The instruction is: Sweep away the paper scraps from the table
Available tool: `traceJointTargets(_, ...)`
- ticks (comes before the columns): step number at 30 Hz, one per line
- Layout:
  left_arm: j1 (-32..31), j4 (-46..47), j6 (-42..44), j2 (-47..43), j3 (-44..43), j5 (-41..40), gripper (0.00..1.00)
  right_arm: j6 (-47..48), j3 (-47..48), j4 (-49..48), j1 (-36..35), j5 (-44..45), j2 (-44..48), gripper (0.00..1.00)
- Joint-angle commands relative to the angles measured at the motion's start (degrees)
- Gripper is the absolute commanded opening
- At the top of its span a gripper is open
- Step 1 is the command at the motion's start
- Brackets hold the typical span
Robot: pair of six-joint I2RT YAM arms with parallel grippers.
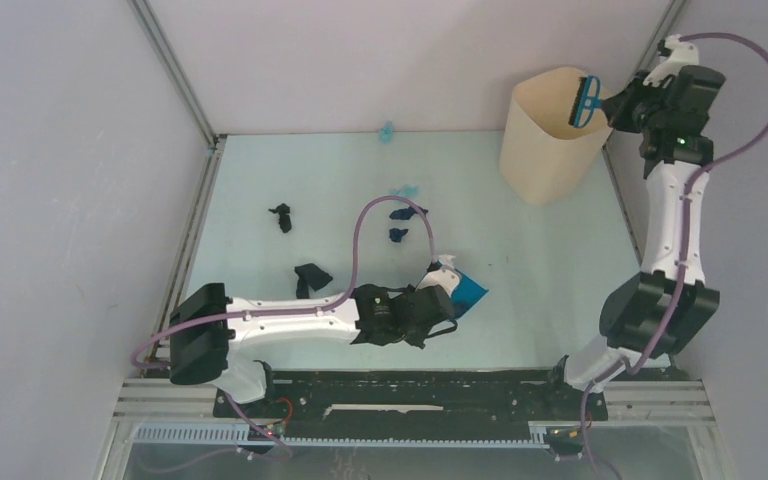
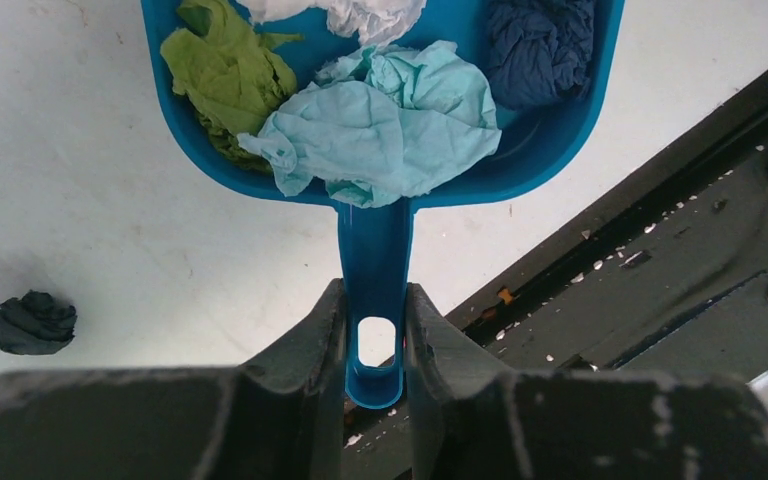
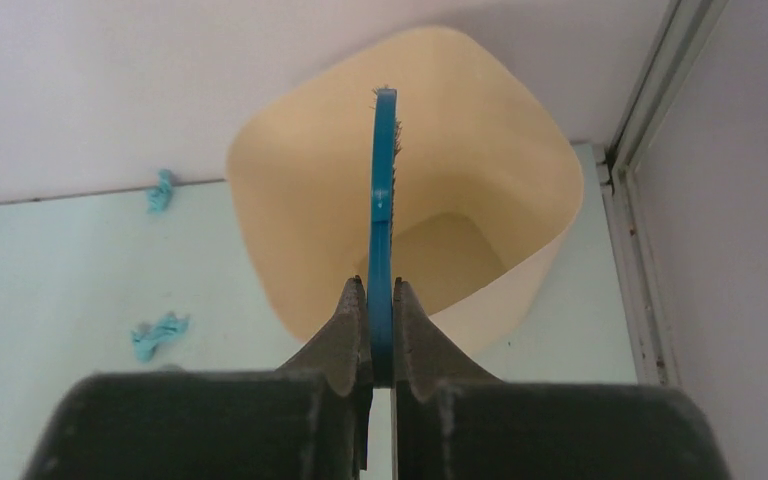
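The paper scraps (image 1: pixel 310 277) are in two places. Several lie loose on the table (image 1: pixel 550 290) in the middle and upper middle of the top view, and some sit in the dustpan (image 2: pixel 570 140). The left gripper (image 2: pixel 375 312) is closed narrowly on the dustpan handle. The right gripper (image 3: pixel 381 300) pinches the flat brush (image 3: pixel 385 170), which hangs over the mouth of the bin (image 3: pixel 520 230), at the upper right of the top view.

I judge the step in hand is to bring the loaded pan to the bin. To do it well, the pan must stay level, because the light blue piece (image 2: pixel 390 130) is piled high and could roll out. The brush should move aside first.

Only the left wrist view shows the pan's load: green, white, light blue and navy pieces, plus one dark scrap (image 2: pixel 25 322) on the table at lower left. Only the right wrist view looks inside the bin, and the part of the bottom I can see holds no paper.
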State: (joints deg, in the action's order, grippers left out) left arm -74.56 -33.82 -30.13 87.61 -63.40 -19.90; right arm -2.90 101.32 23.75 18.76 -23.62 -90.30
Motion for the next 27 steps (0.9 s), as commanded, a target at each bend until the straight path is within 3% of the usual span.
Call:
traceJointTargets(1,-0.69,1.39,-4.23,-0.81,-0.19,0.20,0.00,3.61,3.73,-5.28,-3.89,5.87,-2.84,0.00)
traceJointTargets(5,-0.74,0.95,-4.40,-0.37,-0.20,0.24,0.00,10.47,1.33,-4.56,-7.48,8.13,-3.26,0.00)
traceJointTargets(16,-0.71,-1.51,-1.64,3.99,-6.30,-0.59,0.00,10.35,-4.89,3.48,-8.32,6.91,1.99,0.00)
traceJointTargets(27,-0.78,-1.17,-1.99,4.87,-5.96,0.24,0.00,10.14,-9.81,10.57,-8.95,7.25,11.01,0.00)
